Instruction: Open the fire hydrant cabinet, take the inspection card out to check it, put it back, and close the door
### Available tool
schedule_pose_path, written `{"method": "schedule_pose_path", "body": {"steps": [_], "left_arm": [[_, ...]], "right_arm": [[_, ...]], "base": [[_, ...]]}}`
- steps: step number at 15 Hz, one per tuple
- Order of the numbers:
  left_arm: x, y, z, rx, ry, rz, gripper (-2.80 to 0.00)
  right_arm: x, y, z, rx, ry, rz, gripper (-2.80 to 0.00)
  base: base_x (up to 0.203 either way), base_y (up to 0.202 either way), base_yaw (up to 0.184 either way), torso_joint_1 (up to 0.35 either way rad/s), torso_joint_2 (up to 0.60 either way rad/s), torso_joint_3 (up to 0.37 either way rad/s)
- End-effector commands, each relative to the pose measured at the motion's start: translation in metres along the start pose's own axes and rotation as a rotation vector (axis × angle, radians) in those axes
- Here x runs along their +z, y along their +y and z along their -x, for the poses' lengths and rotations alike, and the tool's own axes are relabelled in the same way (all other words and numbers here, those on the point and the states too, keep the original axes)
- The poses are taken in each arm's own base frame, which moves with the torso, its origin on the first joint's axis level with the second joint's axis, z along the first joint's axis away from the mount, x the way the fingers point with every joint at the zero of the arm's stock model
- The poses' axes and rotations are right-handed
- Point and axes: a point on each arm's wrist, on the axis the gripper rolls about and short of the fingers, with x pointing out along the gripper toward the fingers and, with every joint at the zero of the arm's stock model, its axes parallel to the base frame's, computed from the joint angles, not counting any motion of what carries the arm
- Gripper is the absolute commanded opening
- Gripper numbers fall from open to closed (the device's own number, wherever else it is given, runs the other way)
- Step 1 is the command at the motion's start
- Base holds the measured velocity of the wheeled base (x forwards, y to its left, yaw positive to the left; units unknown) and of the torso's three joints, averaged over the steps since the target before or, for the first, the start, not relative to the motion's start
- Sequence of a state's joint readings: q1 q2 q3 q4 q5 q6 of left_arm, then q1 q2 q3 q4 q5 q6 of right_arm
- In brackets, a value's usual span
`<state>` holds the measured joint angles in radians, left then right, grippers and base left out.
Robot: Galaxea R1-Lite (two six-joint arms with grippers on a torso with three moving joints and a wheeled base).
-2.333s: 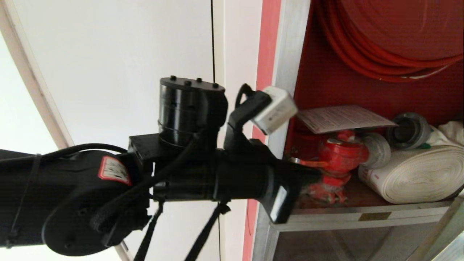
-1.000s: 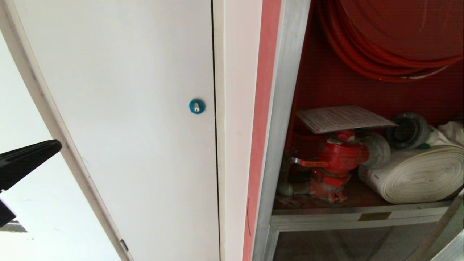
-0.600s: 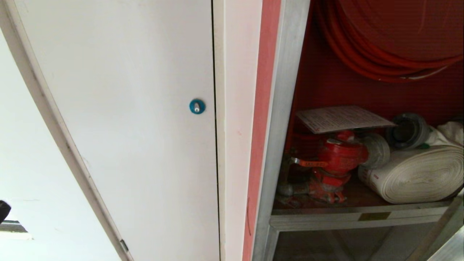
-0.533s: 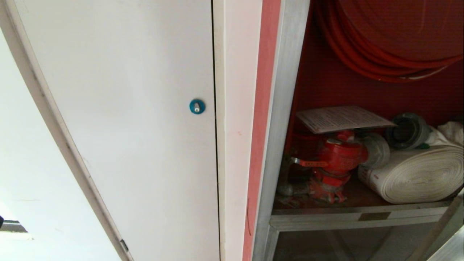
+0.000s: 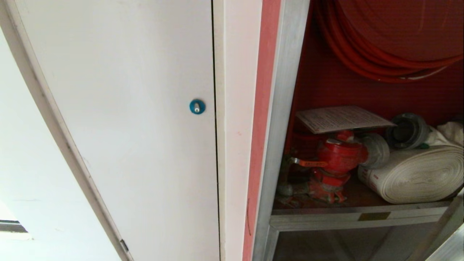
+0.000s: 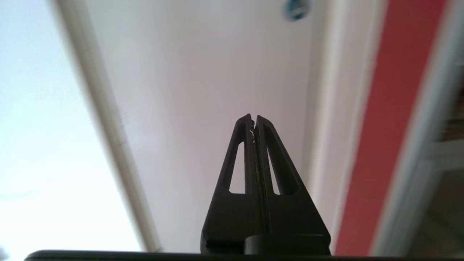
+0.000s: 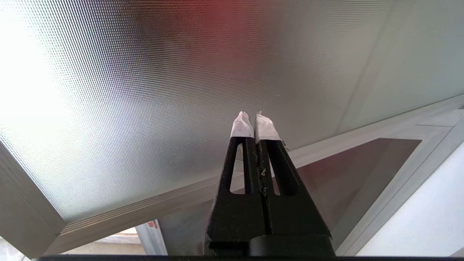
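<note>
Head view: the fire hydrant cabinet [image 5: 286, 108] stands open, the inspection card [image 5: 342, 119] lying on the red valve [image 5: 335, 157].
Your left hand [image 6: 253, 121] and right hand [image 7: 253, 119] are each closed, empty; next, swing the door [image 7: 145, 90] shut.

left claw [image 6: 253, 121] closed, facing white door [image 6: 203, 83]

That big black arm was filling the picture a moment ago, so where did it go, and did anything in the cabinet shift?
The left arm pulled back from the fire hydrant cabinet toward the left and out of the head view. Its left gripper now faces the white door, jaws shut and empty. The inspection card stayed flat on the red valve, and the rolled hose did not move.
</note>
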<state>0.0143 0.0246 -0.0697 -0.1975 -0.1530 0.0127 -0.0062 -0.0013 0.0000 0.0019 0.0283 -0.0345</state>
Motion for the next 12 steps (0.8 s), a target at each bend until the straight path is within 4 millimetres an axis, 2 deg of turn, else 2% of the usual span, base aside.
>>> {"method": "schedule_pose_path", "body": {"steps": [1,2,5,8,12], "left_arm": [[-0.017,0.002,0.001,0.082,0.036,-0.035,-2.8],[-0.023,0.002,0.0,0.089,0.068,-0.067,-2.8],[-0.026,0.002,0.001,0.094,0.092,-0.074,-2.8],[-0.041,0.001,0.003,0.094,0.243,-0.057,-2.8],[-0.041,0.002,0.003,0.12,0.239,-0.005,-2.8]], "right_arm": [[0.0,0.0,0.0,0.001,-0.002,0.001,-2.8],[0.0,0.0,0.0,0.001,-0.002,0.001,-2.8],[0.0,0.0,0.0,0.001,-0.002,0.001,-2.8],[0.0,0.0,0.0,0.001,-0.001,0.001,-2.8],[0.0,0.0,0.0,0.001,-0.002,0.001,-2.8]], "base": [[0.0,0.0,0.0,0.0,0.0,0.0],[0.0,0.0,0.0,0.0,0.0,0.0],[0.0,0.0,0.0,0.0,0.0,0.0],[0.0,0.0,0.0,0.0,0.0,0.0],[0.0,0.0,0.0,0.0,0.0,0.0]]}}
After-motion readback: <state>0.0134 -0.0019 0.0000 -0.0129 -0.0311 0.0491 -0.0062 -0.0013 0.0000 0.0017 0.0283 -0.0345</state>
